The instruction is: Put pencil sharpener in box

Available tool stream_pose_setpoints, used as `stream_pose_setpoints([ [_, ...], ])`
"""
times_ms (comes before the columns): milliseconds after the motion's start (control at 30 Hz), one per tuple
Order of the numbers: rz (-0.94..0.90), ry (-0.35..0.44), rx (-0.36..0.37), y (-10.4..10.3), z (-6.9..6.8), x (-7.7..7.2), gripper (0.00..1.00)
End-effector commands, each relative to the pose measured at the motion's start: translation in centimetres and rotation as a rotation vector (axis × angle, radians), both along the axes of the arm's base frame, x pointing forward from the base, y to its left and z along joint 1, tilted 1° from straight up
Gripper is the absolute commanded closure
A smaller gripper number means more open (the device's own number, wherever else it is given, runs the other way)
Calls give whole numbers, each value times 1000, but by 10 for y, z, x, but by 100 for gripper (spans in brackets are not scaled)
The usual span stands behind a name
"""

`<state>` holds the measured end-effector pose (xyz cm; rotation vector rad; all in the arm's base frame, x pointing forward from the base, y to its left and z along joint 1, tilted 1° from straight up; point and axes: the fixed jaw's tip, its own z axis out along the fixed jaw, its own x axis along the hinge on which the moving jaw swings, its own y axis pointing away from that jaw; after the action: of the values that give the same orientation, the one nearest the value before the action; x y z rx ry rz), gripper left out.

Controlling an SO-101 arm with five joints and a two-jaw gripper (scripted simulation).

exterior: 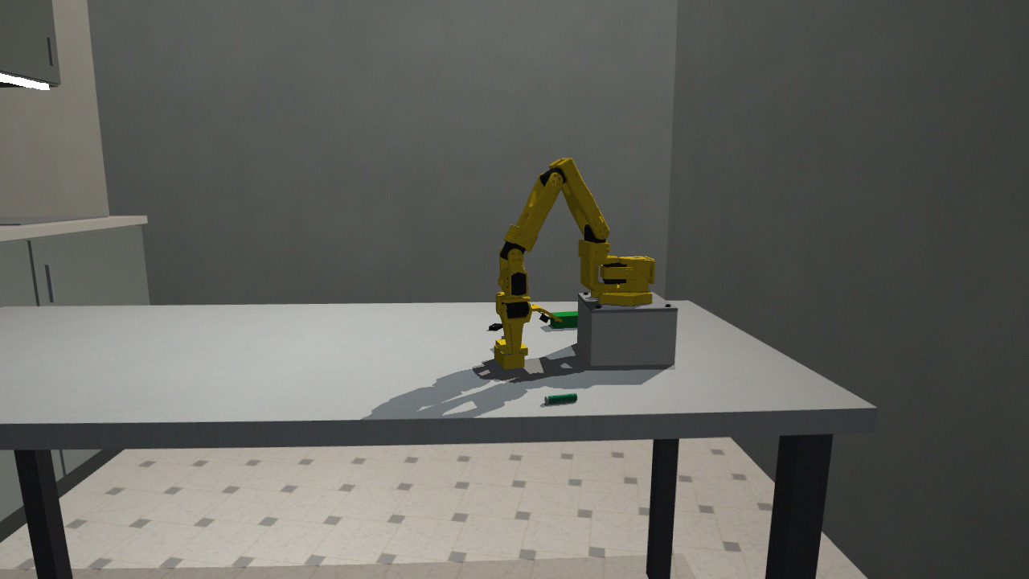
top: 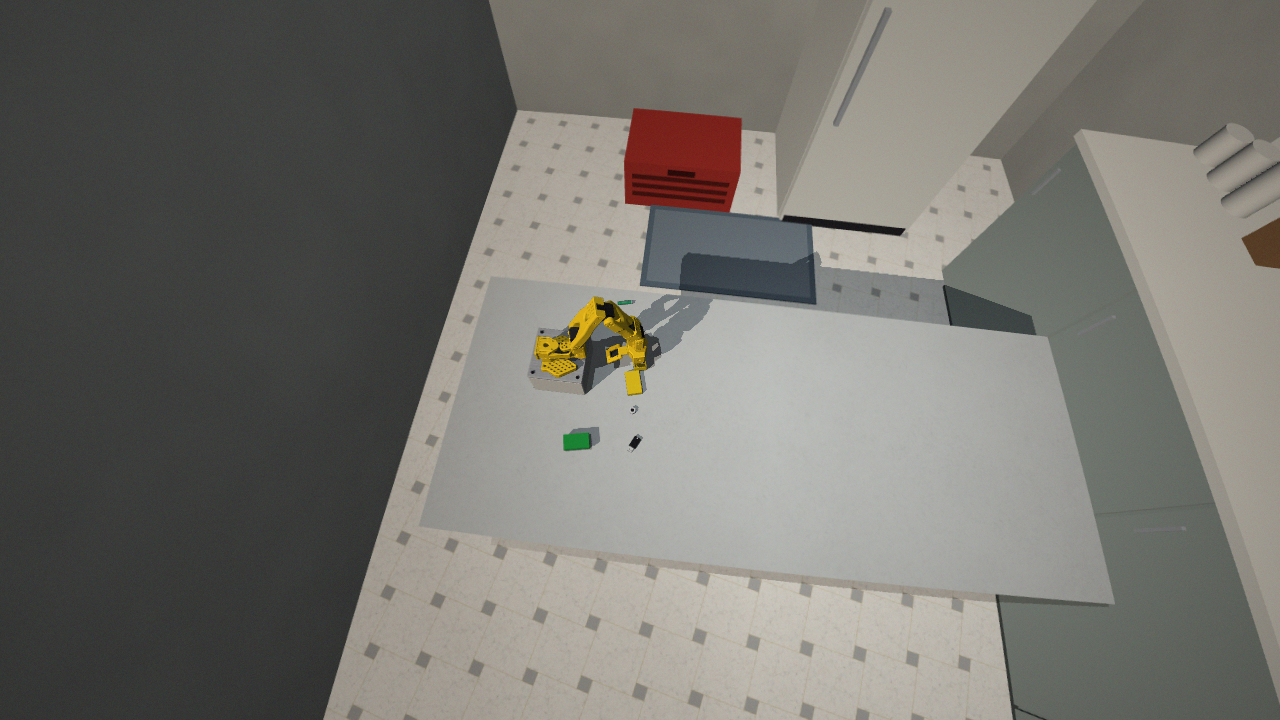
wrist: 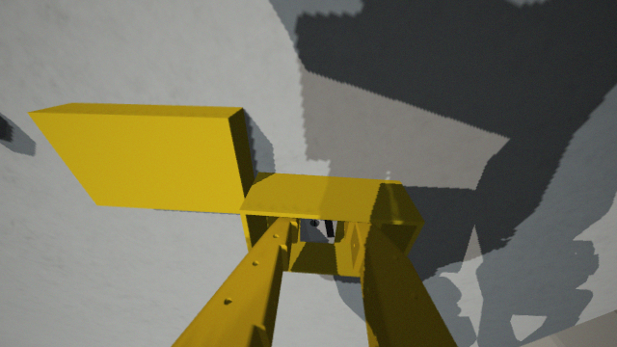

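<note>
The yellow box (top: 639, 364) (exterior: 510, 358) (wrist: 308, 193) stands open on the table, under my gripper (exterior: 511, 341) (wrist: 322, 233). The fingertips reach down into its opening and stand a little apart, with a narrow gap and nothing gripped. The pencil sharpener (wrist: 330, 228), grey with a black strip, shows inside the box in the wrist view, below the gap. Its edges are hidden by the fingers and the box wall. The yellow lid (top: 633, 382) (wrist: 145, 159) lies beside the box, at its left in the wrist view.
A small pale round thing (top: 633, 409) lies beyond the lid, with a black and white piece (top: 634, 442) farther off. A green block (top: 577, 441) (exterior: 564, 319) lies to one side. A green cylinder (top: 626, 302) (exterior: 561, 399) lies near the table edge, beyond the arm.
</note>
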<state>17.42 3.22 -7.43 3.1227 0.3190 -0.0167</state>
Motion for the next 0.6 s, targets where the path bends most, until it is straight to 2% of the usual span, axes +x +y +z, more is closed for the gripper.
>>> stream_pose_setpoints([
  [0, 0, -1, 2, -1, 5, 0, 89],
  [267, 0, -1, 2, -1, 6, 0, 89],
  [567, 0, -1, 2, -1, 13, 0, 89],
])
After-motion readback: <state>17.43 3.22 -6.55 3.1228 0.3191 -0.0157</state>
